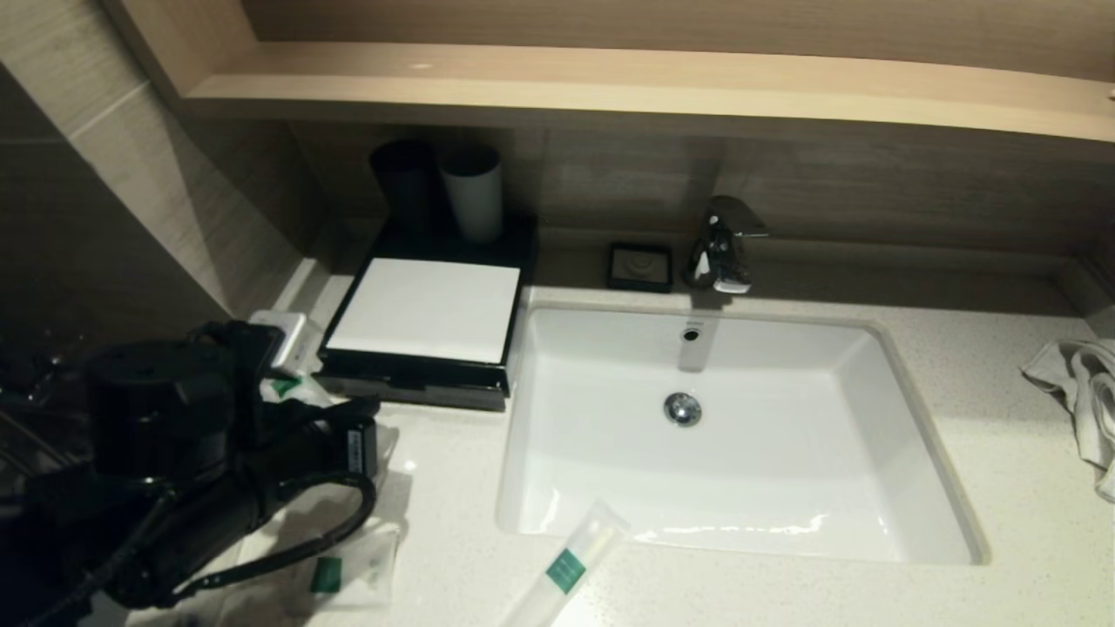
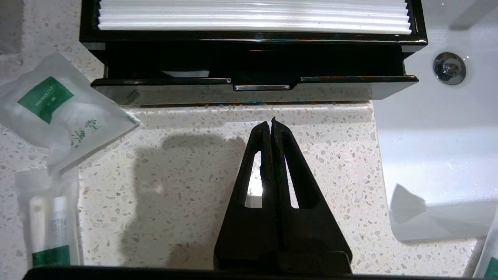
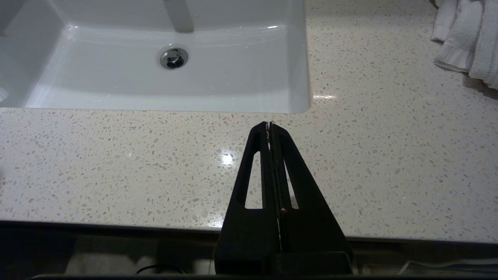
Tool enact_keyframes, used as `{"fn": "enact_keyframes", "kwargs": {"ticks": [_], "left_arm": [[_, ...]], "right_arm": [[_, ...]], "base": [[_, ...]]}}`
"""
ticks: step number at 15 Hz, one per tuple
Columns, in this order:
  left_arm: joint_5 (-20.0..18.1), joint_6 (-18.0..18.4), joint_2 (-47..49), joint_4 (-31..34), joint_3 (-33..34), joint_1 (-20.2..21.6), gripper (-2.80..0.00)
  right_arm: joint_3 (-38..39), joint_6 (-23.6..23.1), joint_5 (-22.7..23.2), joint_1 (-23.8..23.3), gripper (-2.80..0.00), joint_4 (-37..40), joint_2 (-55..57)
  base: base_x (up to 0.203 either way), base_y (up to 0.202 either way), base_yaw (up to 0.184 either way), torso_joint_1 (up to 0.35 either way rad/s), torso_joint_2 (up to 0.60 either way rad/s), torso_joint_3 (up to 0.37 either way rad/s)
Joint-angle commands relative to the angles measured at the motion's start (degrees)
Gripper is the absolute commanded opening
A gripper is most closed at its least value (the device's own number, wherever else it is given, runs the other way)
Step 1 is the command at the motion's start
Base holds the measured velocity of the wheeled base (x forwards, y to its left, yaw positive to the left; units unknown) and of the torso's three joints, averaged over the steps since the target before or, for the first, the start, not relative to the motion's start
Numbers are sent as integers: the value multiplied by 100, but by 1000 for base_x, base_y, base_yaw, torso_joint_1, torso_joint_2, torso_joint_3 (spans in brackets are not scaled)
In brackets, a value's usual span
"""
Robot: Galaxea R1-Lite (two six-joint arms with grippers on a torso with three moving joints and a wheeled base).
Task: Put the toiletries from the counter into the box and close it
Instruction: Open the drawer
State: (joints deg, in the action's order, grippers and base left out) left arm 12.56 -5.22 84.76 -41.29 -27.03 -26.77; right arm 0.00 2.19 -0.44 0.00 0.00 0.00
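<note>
The black box (image 1: 418, 376) with a white top stands on the counter left of the sink. In the left wrist view its front drawer (image 2: 350, 79) stands slightly out. My left gripper (image 2: 271, 121) is shut and empty, just above the counter and a short way in front of the drawer; in the head view it (image 1: 366, 407) sits at the lower left. A white packet with a green label (image 2: 46, 105) and a clear toothbrush kit (image 2: 50, 229) lie beside it. Another packet (image 1: 340, 570) and a white tube (image 1: 566, 566) lie near the front edge. My right gripper (image 3: 269, 124) is shut and empty.
The white sink (image 1: 740, 435) fills the middle, with a tap (image 1: 721, 244) behind it. Two cups (image 1: 444, 187) stand behind the box. A white towel (image 1: 1080, 392) lies at the far right. My right gripper hovers over bare counter (image 3: 389, 155) near its front edge.
</note>
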Motion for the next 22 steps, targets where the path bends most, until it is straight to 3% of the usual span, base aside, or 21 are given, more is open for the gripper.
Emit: {"fn": "enact_keyframes", "kwargs": {"ticks": [1,5,9,22], "left_arm": [[18,-125,287,-28,-101,-54,-280],[26,-197,492,-28,-217,-82,-280],[314,-375,756,-28,-353,-179,-280],[318,-532,925,-178,-531,-153,-280]], "right_arm": [[0,0,0,0,-280,0,0],[0,0,0,0,-280,0,0],[0,0,0,0,-280,0,0],[0,0,0,0,-280,0,0]], "base": [[0,0,0,0,0,0],[0,0,0,0,0,0],[0,0,0,0,0,0],[0,0,0,0,0,0]]}}
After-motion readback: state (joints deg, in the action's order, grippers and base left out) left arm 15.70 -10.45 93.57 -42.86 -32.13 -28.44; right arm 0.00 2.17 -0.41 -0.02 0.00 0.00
